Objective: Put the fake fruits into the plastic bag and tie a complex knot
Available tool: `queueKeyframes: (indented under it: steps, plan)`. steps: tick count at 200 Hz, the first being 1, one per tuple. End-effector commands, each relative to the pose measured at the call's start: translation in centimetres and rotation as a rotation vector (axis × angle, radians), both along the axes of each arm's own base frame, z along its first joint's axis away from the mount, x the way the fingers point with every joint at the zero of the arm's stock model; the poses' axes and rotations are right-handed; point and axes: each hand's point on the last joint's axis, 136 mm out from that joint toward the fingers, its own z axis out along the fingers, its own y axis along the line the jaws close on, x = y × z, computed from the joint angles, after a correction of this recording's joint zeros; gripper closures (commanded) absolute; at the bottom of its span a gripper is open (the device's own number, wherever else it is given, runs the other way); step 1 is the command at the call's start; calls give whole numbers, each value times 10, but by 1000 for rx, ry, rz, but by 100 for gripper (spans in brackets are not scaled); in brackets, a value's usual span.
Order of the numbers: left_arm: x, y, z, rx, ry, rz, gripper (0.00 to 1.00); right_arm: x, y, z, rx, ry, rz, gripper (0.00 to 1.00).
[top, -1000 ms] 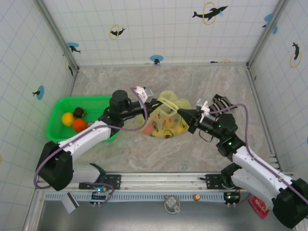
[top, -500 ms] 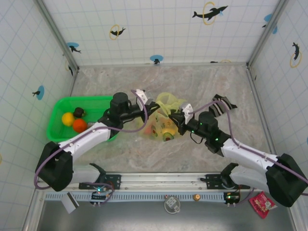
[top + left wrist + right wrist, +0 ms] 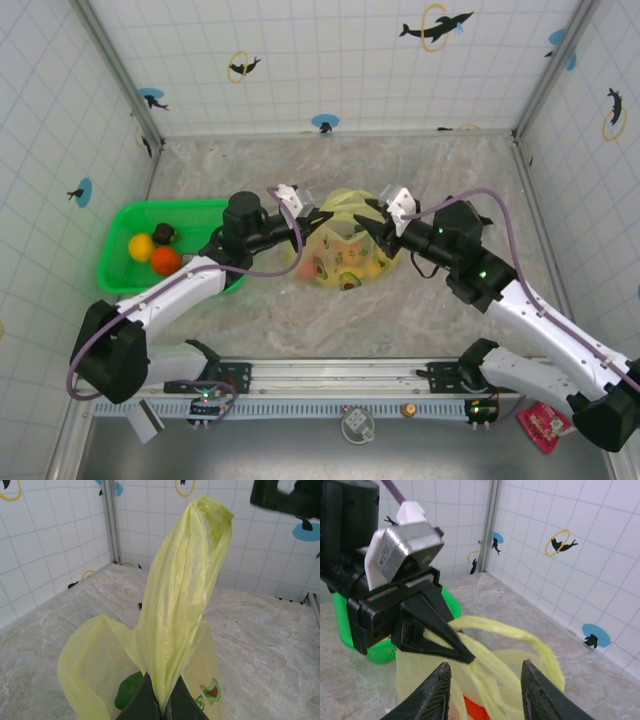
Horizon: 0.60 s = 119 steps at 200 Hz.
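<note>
The left gripper is pressed shut on a handle of the bag, which sits on the table between the arms (fruits show through it). The right gripper hangs at the bag's top, fingers spread, pinching nothing.

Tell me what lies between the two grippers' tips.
Handles of the plastic bag lie there, clearest in the top view; the left gripper is shut on one, the right gripper open beside it.
</note>
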Motion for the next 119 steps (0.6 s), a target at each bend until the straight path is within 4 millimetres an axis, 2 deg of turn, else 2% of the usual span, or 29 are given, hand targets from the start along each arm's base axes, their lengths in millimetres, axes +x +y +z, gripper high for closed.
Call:
queueKeyframes:
  steps: [1,10,39,77,84,103,119]
  plan:
    - [-6,2,4,-1,-48,-21,100,10,-1,7,-68,-33,-25,52]
    - [-7,2,6,-4,-52,-25,100,14,2,10,-76,-41,-23,49]
    - [-10,2,6,-5,-55,-34,100,30,17,-1,-136,12,9,48]
    - [-11,3,8,-4,-70,-29,100,45,17,-9,-163,53,5,57]
    - [-11,3,9,-5,-71,-28,100,46,16,-9,-160,55,3,62]
    - [-10,4,8,-3,-70,-25,100,47,9,-2,-143,48,-12,82]
    - [-8,4,8,-2,-70,-14,100,45,4,-1,-136,54,-14,94]
